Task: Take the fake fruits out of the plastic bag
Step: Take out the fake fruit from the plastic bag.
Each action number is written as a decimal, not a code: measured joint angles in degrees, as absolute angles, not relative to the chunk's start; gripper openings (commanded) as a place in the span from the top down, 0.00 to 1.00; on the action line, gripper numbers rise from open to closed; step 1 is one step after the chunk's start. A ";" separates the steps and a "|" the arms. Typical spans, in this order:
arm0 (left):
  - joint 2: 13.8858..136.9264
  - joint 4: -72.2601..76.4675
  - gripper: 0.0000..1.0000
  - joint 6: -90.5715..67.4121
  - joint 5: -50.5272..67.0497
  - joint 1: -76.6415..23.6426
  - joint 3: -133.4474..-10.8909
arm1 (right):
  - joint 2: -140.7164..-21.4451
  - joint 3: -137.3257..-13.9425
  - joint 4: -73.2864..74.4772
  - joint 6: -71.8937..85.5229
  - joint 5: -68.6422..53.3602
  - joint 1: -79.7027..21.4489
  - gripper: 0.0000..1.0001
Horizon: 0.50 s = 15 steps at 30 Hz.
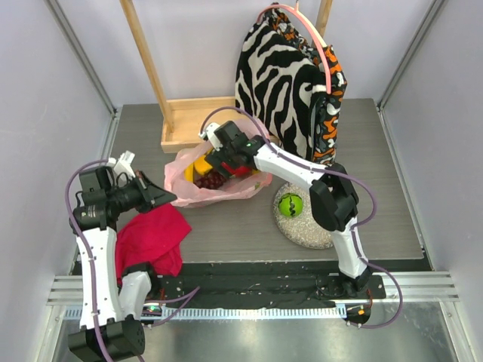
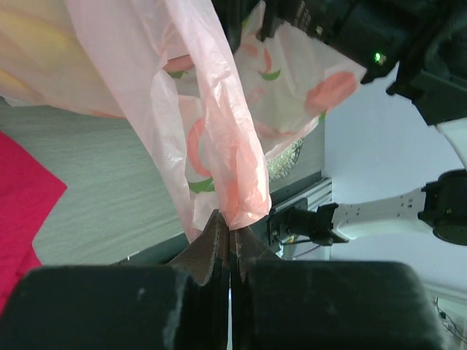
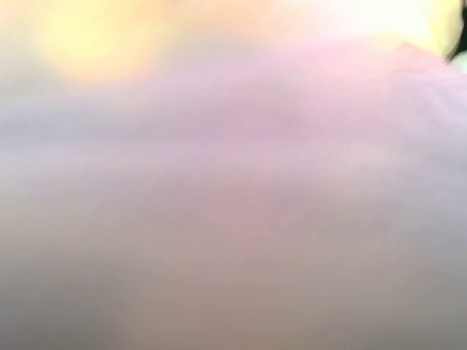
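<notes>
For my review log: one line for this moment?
left gripper: shut on plastic bag | right gripper: in bag mouth, jaws unclear | toy watermelon: on plate

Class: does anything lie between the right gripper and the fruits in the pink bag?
Nothing visible from above: the right gripper sits in the plastic bag, over the grapes. Its wrist view is a pink blur, so film in front cannot be excluded.
</notes>
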<state>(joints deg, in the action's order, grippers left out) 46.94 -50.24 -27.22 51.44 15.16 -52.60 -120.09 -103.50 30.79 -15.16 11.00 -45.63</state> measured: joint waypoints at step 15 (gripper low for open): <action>47.72 -51.66 1.00 -26.61 51.64 15.14 -52.03 | -128.84 -108.73 26.98 -19.66 13.63 -45.71 0.42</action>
